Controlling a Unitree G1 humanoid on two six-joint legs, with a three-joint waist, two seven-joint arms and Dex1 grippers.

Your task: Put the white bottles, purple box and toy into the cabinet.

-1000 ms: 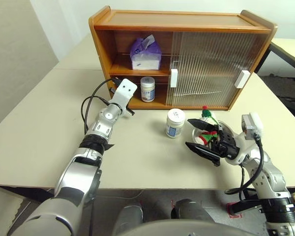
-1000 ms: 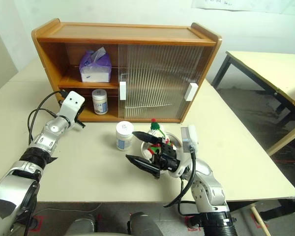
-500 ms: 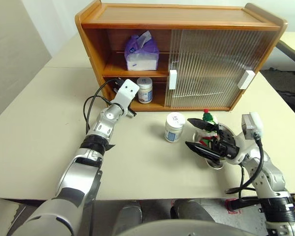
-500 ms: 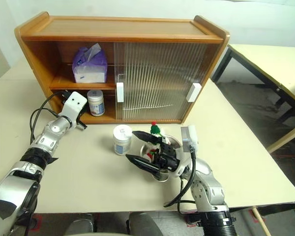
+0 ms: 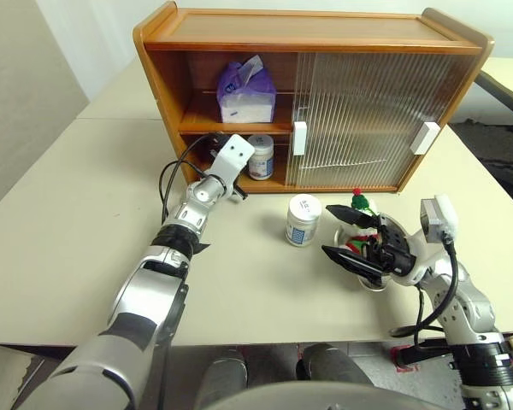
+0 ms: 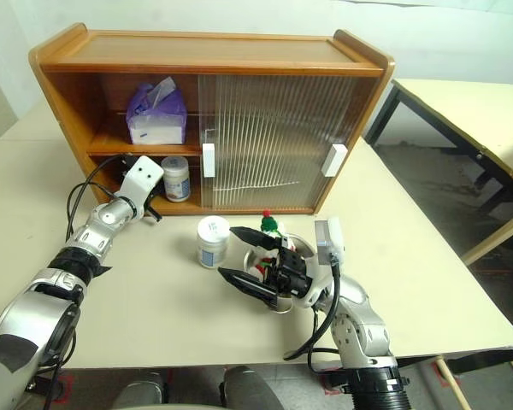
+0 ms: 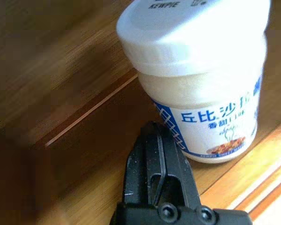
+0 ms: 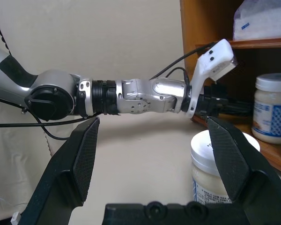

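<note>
Since a second ago: left arm has swung in toward the open side of the cabinet, so its gripper now sits right at the lower shelf mouth beside the jar in there. Right arm hasn't budged.
cabinet (image 5: 239,34): big wooden two-shelf thing at the back of the tabletop (image 5: 68,239); ribbed doors cover its right part, left part is open.
purple box (image 5: 247,89): already on the top shelf in the open bay, tissue poking up.
left gripper (image 7: 155,154): fingers pressed together, holding nothing. In its wrist view the tip is just beside the shelved jar's base; can't tell if it actually touches.
right gripper (image 5: 346,232): jaws spread wide, empty, hovering over the toy's spot and pointing toward the loose jar.
white bottles: one upright on the lower shelf (image 5: 260,157), so that one looks done; the other stands upright on the tabletop (image 5: 303,219) just in front of the cabinet, between the two arms.
key relation: loose jar sits just off the right gripper's tips, toward the robot's left, and that gripper is the nearer one I'd say. The left one would have to back out of the shelf first.
toy (image 5: 360,203): the red pompom, green hat, some of the white body and a bit of red-green trim show.
hard to see: toy's body and whatever it sits in are partly blocked by the right gripper.
</note>
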